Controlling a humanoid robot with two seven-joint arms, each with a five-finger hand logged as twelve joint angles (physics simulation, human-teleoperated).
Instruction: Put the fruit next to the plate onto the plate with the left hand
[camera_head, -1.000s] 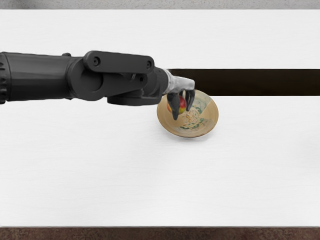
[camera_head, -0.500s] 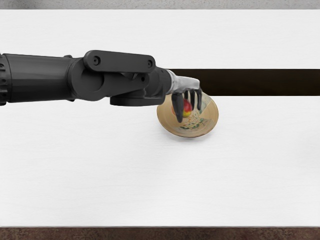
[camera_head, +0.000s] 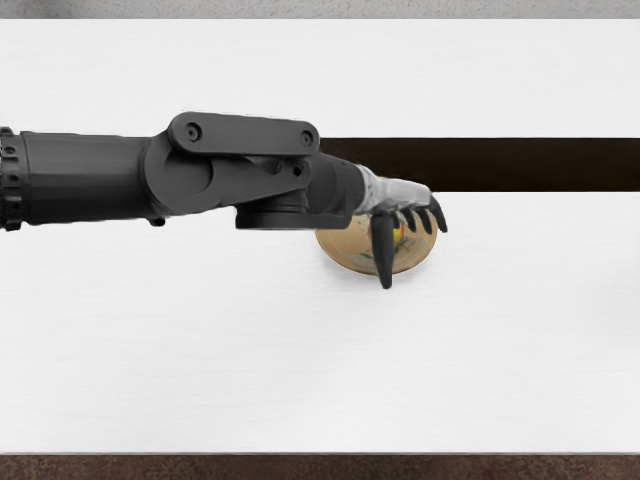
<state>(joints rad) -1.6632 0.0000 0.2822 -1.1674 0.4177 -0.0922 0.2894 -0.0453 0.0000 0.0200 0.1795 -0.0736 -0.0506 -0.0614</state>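
Left hand, fingers splayed and holding nothing, hangs over the plate with the fruit beneath it; a dragging finger could knock it off.

Bright even light, faint shadows, sharp

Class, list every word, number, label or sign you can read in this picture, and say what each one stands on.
None: no text can be read anywhere.
The plate, the left hand over it, its dark arm and the white table carry no lettering.
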